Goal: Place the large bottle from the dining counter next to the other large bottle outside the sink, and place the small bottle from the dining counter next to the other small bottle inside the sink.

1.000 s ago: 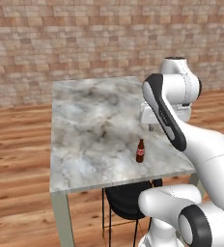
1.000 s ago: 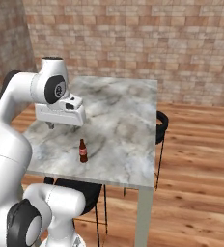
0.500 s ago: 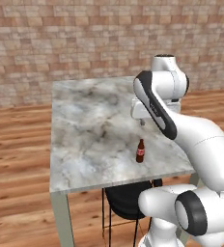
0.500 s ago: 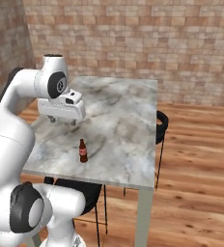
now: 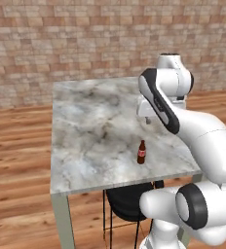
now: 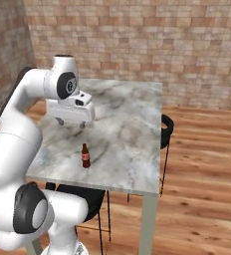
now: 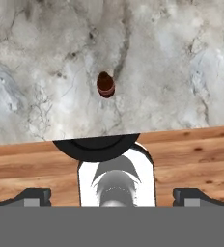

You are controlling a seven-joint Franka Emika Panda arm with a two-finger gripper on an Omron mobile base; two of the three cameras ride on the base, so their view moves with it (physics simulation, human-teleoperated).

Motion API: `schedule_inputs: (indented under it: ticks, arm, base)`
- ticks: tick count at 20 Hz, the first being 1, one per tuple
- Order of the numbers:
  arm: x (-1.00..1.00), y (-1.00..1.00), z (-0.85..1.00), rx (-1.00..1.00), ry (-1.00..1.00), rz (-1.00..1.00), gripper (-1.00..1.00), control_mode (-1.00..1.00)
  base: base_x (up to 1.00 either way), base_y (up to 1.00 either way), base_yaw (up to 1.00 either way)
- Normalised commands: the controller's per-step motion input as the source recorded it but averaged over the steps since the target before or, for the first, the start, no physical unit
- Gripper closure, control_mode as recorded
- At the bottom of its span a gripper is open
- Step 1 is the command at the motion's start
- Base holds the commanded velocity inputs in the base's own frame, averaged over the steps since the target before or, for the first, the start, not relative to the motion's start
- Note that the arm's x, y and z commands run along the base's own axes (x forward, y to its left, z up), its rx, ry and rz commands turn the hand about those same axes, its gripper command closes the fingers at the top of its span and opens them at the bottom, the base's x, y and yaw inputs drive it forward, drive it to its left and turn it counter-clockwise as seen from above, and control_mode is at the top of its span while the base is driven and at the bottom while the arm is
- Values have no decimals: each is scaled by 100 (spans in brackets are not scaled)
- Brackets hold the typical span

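Brick wall and plank floor behind a marbled stone desk (image 5: 85, 141); one bottle is left on it.

Only the short brown glass bottle with a red label (image 5: 141, 153) is seen standing upright near the desk's front edge, ungrasped. High above the desk's front edge, well apart, the pincer (image 6: 70, 122) is held wide open and empty. Judged from this, the small bottle's move to the sink is not yet done.

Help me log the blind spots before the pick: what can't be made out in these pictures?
- Small bottle label: too small to read in both base views; the hand view looks down on its cap.
- Gripper fingers: behind the forearm in the left base view.
- Stool: mostly hidden under the dining counter.
- Counter's far legs: hidden by its top.
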Motion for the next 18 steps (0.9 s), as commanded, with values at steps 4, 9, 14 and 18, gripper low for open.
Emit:
schedule_inputs:
  ticks: [4,9,14,18]
  arm:
    - [22,-39,0,0,0,0,-100,-100]
    - [23,-2,0,0,0,0,-100,-100]
    - [8,2,-7,0,-2,0,-100,-100]
    - [0,21,-8,0,-1,0,-100,-100]
  base:
    - [0,0,0]
    - [0,0,0]
    - [0,0,0]
    - [0,0,0]
